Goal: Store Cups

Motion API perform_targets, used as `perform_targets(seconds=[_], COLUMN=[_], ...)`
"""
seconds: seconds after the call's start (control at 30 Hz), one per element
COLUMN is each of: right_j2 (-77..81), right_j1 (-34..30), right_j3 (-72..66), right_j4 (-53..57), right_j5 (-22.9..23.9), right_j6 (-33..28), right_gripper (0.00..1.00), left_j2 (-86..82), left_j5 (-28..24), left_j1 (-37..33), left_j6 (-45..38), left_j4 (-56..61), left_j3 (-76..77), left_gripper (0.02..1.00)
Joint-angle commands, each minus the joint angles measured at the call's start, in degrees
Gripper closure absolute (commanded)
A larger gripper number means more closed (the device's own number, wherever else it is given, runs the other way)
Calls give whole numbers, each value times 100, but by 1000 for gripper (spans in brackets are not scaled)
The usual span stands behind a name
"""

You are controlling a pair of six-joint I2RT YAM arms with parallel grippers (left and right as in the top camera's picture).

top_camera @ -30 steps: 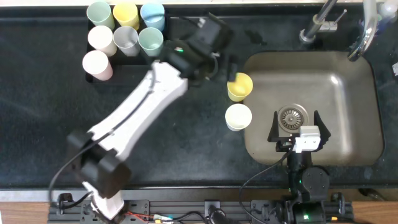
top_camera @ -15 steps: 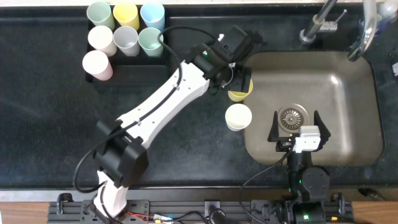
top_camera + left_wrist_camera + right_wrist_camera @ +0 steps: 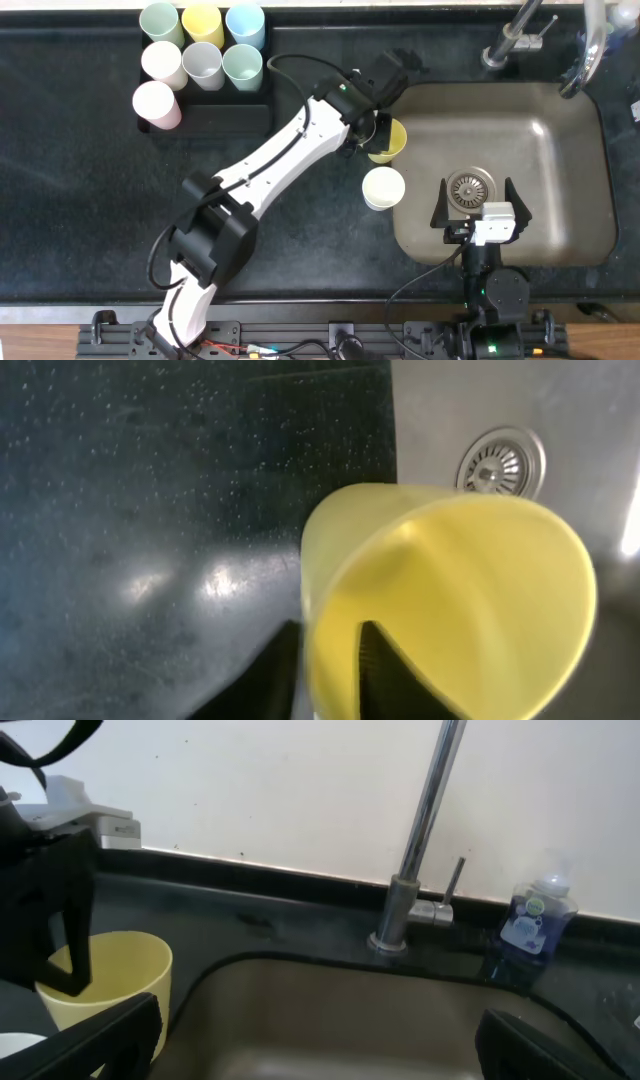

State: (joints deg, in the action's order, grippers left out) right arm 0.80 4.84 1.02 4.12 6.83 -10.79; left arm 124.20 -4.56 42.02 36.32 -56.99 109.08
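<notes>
A yellow cup (image 3: 388, 141) stands at the sink's left edge, with a cream cup (image 3: 383, 187) just in front of it. My left gripper (image 3: 377, 127) is at the yellow cup's rim. In the left wrist view the left gripper (image 3: 330, 652) has one finger inside the yellow cup (image 3: 470, 590) and one outside, not yet shut on its wall. The right wrist view shows that cup (image 3: 105, 975) with a dark finger (image 3: 72, 920) dipping into it. My right gripper (image 3: 476, 208) hangs open over the sink near the drain (image 3: 470, 187).
A dark tray (image 3: 215, 110) at the back left holds several upright cups in pastel colours, with a pink one (image 3: 157, 104) at its front left. The steel sink (image 3: 545, 125) fills the right side, with the faucet (image 3: 518, 38) behind it. A blue soap bottle (image 3: 535, 920) stands by the tap.
The left arm has swung right from near the tray to the yellow cup and set its fingers over the cup's rim. The right arm has stayed still.
</notes>
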Motion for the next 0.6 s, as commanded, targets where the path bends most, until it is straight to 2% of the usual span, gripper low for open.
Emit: perform_targets(seconds=[0.03, 0.13, 0.23, 0.33, 0.47, 0.53, 0.6], right_j2=[-59, -59, -59, -59, -59, -59, -59], right_j1=[-37, -37, -37, -37, -37, -37, -37], right_j3=[-74, -74, -74, -74, -74, -74, -74], right_j4=[-33, -33, -33, -33, -33, -33, -33], right_j5=[24, 24, 24, 24, 22, 22, 22], right_j6=[-17, -17, -17, -15, -15, -17, -17], right_gripper=[5, 3, 5, 3, 5, 7, 5], left_j2=[68, 57, -127, -601, -1392, -1718, -1982], left_j5=[2, 160, 643, 1567, 2981, 3394, 3560], left_j1=[46, 83, 138, 149, 2, -173, -431], left_j6=[22, 190, 651, 1541, 3178, 3753, 4334], left_j4=[96, 76, -7, -61, -459, -723, -1054], left_j3=[127, 173, 321, 354, 354, 354, 354], left_gripper=[888, 921, 952, 963, 974, 978, 982])
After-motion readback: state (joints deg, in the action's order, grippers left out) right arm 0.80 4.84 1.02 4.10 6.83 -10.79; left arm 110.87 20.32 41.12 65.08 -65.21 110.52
